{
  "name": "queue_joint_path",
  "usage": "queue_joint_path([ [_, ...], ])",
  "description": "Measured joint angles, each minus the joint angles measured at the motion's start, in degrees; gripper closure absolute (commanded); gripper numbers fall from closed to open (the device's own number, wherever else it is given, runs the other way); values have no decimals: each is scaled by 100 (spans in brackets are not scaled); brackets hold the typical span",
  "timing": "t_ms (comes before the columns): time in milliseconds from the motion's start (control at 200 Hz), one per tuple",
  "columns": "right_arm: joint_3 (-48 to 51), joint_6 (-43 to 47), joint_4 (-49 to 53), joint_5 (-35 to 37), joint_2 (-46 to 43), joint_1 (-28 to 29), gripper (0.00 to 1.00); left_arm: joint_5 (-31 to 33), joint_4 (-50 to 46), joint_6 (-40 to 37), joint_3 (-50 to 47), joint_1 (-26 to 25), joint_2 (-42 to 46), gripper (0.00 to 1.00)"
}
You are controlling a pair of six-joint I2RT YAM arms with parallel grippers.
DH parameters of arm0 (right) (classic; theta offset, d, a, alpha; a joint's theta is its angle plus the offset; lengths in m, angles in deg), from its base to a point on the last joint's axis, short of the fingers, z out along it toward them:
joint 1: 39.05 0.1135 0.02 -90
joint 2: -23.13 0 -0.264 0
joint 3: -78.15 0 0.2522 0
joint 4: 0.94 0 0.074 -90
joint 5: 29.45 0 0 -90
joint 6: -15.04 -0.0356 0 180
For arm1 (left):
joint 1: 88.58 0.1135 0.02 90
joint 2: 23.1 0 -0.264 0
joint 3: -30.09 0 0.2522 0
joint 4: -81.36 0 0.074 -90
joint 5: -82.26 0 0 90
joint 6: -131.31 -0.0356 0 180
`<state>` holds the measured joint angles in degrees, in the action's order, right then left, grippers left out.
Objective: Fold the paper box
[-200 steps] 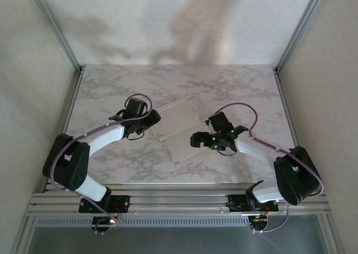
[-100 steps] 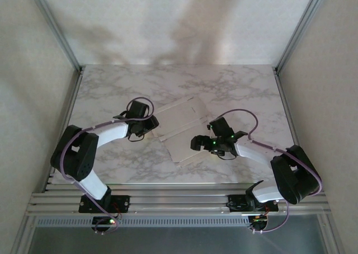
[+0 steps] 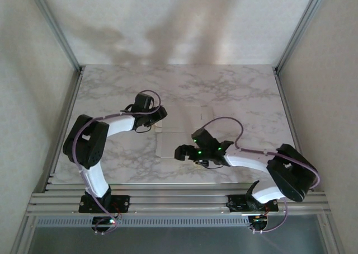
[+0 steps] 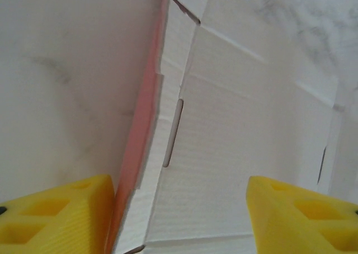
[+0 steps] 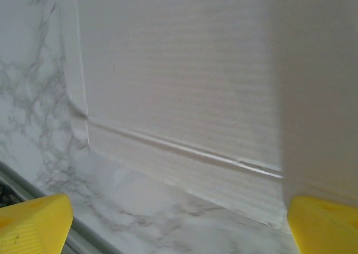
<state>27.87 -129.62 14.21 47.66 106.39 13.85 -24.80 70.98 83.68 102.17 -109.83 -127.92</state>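
Item inspected: the paper box (image 3: 179, 133), opened out and white face up at the middle of the table (image 3: 112, 86), a little nearer the near edge than the far one; no wall stands square yet.

Left gripper (image 4: 179, 212): jaws apart, gripping nothing; it sits at the box's left edge, where a side flap (image 4: 142, 114) is lifted enough to show its pink face, just beside the finger at the left of the wrist view; a slot (image 4: 173, 133) lies in the panel next to the fold.

Right gripper (image 5: 179, 226): jaws fully apart, empty, low over the table at the box's near edge; it faces a crease (image 5: 184, 150) running across the card.

Judgement: the step in hand appears to be raising the left flap along its crease.

Recommendations:
- Press the finger flat against the pink face, low and close to the fold, so the card hinges on the scored line and does not buckle mid-panel.
- Set the right gripper down on the main panel as a hold-down; thin card on smooth marble is likely to slide rather than bend.
- Proceed slowly; whether any tab will meet the slot cannot be told from here.
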Motion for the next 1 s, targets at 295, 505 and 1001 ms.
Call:
queue_joint_path([
  [295,-621,-103,-409,240,385,660,1,-188,46,-603,254,192,68,26],
  [505,-898,782,546,367,-546,192,1,-564,-162,-1224,221,721,479,19],
  [1001,-933,1932,1475,35,-955,-706,1,-1040,-1132,-2378,1596,695,-599,41],
])
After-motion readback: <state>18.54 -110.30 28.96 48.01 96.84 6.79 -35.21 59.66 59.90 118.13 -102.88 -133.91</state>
